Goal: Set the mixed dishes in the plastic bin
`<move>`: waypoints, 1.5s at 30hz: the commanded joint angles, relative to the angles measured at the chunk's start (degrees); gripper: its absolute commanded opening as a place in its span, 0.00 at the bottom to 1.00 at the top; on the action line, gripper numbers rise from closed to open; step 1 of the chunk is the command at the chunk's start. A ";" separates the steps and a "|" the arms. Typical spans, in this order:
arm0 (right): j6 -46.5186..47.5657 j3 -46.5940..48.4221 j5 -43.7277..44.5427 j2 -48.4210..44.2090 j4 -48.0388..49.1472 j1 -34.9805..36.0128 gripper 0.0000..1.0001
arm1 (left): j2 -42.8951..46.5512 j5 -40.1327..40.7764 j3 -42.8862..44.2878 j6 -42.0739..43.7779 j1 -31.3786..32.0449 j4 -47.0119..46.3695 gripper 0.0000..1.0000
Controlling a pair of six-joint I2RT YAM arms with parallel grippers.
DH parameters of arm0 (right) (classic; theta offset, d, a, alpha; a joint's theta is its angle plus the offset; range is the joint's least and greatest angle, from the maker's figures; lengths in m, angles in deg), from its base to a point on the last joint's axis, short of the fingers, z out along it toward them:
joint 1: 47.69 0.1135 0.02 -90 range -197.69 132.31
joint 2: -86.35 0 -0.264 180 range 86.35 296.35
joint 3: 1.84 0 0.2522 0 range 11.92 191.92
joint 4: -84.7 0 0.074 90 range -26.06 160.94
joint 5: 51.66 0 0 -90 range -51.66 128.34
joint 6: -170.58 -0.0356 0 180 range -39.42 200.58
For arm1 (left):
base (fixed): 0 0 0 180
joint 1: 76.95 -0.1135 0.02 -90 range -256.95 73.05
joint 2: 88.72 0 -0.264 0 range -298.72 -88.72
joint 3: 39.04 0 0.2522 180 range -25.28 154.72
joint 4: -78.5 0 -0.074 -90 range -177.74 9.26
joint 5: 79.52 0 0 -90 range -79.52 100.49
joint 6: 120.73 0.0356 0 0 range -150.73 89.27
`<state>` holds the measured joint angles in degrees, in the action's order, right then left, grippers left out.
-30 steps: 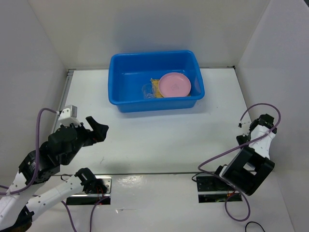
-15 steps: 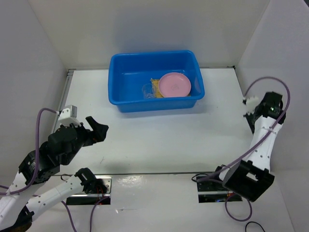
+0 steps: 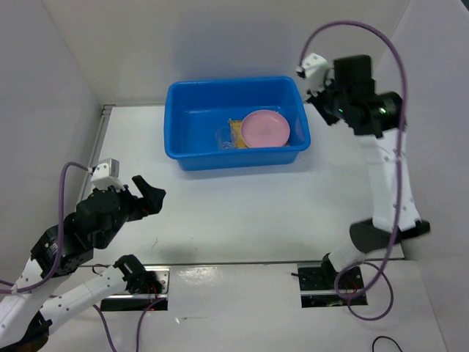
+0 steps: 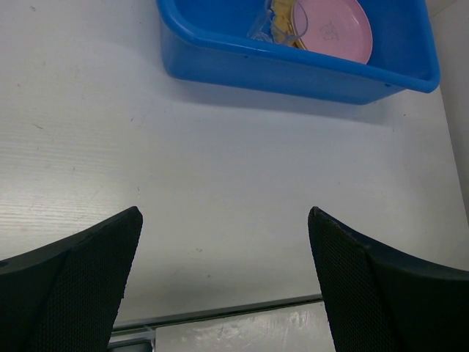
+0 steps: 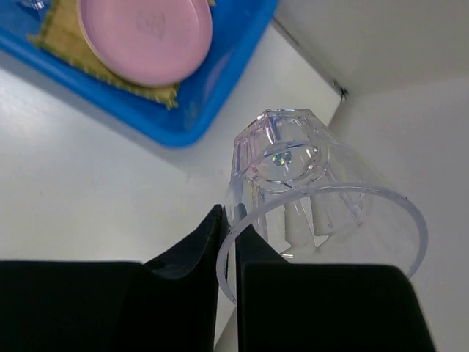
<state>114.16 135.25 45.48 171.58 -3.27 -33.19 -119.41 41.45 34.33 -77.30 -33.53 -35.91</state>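
Clear glass (image 5: 293, 176), pinched by right fingers (image 5: 176, 293), has swung seemingly beside blue bin (image 3: 234, 82); left fingers (image 4: 73, 279) spread.

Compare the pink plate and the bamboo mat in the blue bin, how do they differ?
The pink plate is round and smooth; the bamboo mat is square-cornered, woven and yellow-tan. The plate lies on top, in full view; the mat lies underneath, mostly covered. Both lie flat inside the blue bin.
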 commanded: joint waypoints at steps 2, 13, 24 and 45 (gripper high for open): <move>-1.77 16.09 4.19 17.28 -0.32 8.51 0.00 | -1.46 1.82 -0.20 -0.19 -0.26 -1.30 1.00; 4.47 55.86 8.60 55.46 6.53 24.07 0.00 | -5.25 3.58 -0.20 -1.86 -0.26 0.37 1.00; 8.60 56.32 7.02 66.90 16.99 32.42 0.00 | -4.72 4.11 0.33 -2.48 -0.26 0.99 1.00; 10.98 56.32 5.34 78.24 16.65 35.07 0.11 | -4.72 4.11 0.33 -2.48 -0.26 0.99 1.00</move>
<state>125.13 189.39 51.01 247.95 12.22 2.88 -124.11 44.48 34.33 -79.04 -33.53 -34.55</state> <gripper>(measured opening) 0.116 1.001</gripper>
